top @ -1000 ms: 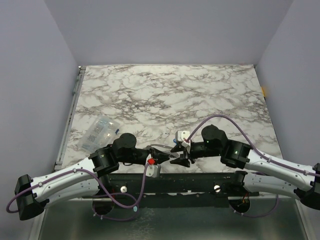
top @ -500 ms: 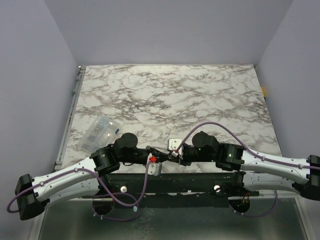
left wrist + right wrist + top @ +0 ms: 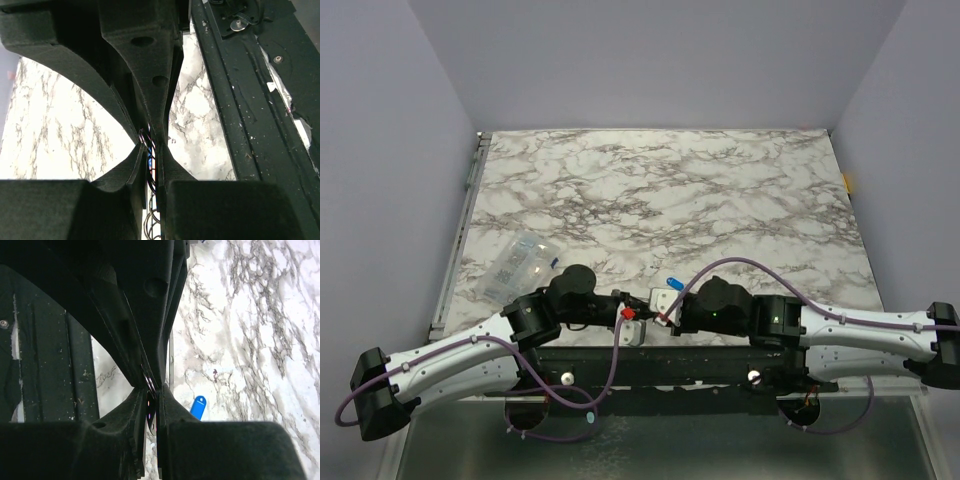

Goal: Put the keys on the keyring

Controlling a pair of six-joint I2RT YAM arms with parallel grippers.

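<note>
At the near edge of the table (image 3: 740, 190), clamping ring (image 3: 143, 135) in left gripper (image 3: 148, 144), nipping thin metal (image 3: 148, 381) in right gripper (image 3: 150, 390), leaving blue key (image 3: 198, 407) loose alongside. Could wrench ring free by tugging unevenly.

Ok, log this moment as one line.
left gripper: shut on keyring | right gripper: shut on same thin wire, apparently | blue key: loose on table

The right tool (image 3: 151, 390) slid left, seemingly closed, uncovering the blue key (image 3: 672, 283).
</note>
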